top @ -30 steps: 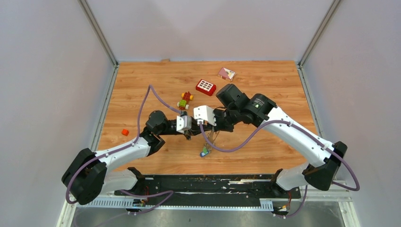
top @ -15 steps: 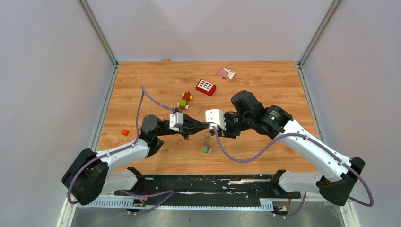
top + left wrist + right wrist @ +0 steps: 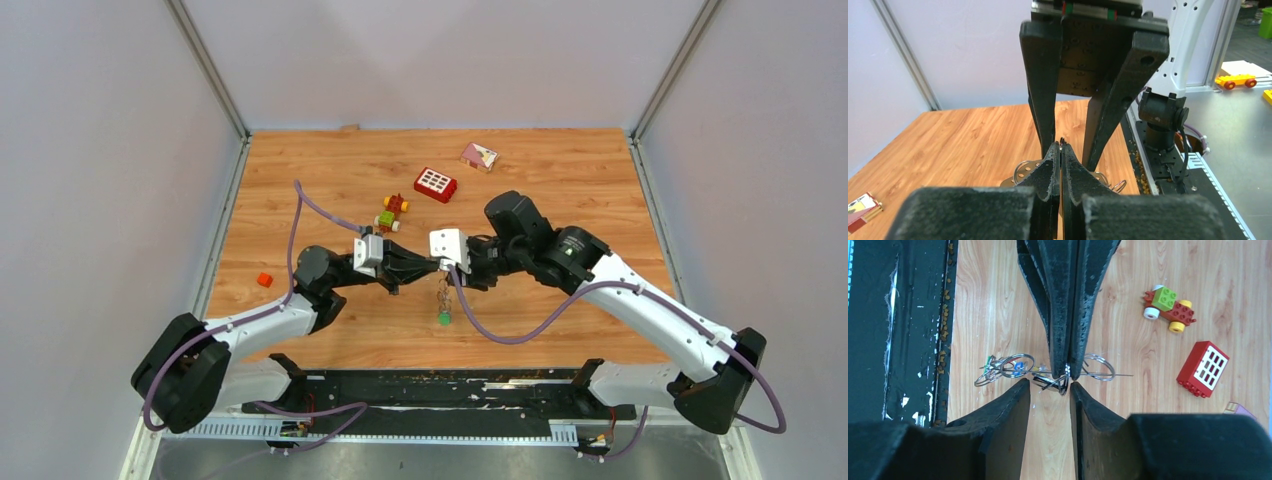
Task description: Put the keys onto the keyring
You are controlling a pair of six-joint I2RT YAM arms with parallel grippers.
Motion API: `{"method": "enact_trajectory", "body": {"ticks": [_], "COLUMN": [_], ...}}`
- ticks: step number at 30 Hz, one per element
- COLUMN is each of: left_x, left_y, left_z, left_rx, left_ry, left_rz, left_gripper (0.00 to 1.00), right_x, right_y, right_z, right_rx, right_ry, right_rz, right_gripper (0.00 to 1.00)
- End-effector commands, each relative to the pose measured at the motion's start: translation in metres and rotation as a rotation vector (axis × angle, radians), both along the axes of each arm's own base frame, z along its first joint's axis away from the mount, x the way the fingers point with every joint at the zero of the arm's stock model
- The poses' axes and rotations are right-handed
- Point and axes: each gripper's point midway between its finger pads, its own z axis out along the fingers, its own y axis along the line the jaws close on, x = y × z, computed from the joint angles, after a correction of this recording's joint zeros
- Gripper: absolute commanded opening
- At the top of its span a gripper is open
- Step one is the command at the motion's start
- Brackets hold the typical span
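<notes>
L fingers (image 3: pixel 1050 170) are pressed flat together, pinching the thin wire of the ring (image 3: pixel 1100 378) right at the tips. L gripper (image 3: pixel 1061 150) is closed on it, no gap. R fingers (image 3: pixel 1015 400) are apart, one each side of that pinch, touching nothing I can make out. R gripper (image 3: pixel 1048 386) is open, w/ a small wire tangle in the gap. The two meet nose to nose over the table (image 3: pixel 560 180), approx mid-width, nearer front than back.

Why so, prob: L acts as a vise, holding the ring up so the rest hangs free. R straddles w/ jaws parted, ready to take hold or work the wire. Keys (image 3: pixel 1000 367) dangle below the pinch in a bunch, green + blue tags showing, small loops among them. Can't tell which loops are threaded on, nor whether the lowest tag touches the wood.

Room: bare wood around the bunch, esp. toward the R side. Block toy (image 3: pixel 392 213) and red brick (image 3: pixel 436 184) sit behind, near the grippers but apart. Cube (image 3: pixel 264 279) is far L by the edge, card (image 3: pixel 479 155) at the back. Base rail (image 3: pixel 450 385) lies in front, so least margin that way. R cable (image 3: pixel 500 335) loops low beside the bunch: snag risk.
</notes>
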Motion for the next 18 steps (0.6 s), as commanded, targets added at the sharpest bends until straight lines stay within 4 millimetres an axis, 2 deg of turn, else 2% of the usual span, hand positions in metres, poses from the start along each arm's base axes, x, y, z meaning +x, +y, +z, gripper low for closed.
{"method": "enact_trajectory", "body": {"ticks": [1, 13, 18], "left_x": [-0.0012, -0.0014, -0.0014], "left_y": [0.0041, 0.0045, 0.0046], "left_z": [0.0192, 0.0185, 0.0176], "left_rx": [-0.071, -0.073, -0.072], "left_ry": [-0.044, -0.043, -0.042], "left_rz": [0.013, 0.014, 0.012], "left_gripper": [0.00, 0.00, 0.00], "right_x": [0.0001, -0.0021, -0.0087], "right_y": [0.0060, 0.0071, 0.0081], "right_z": [0.0031, 0.0034, 0.0019], "right_rx": [0.069, 0.197, 0.236], "right_ry": [0.007, 0.067, 0.098], "right_rz": [0.006, 0.033, 0.077], "right_gripper": [0.35, 0.33, 0.38]}}
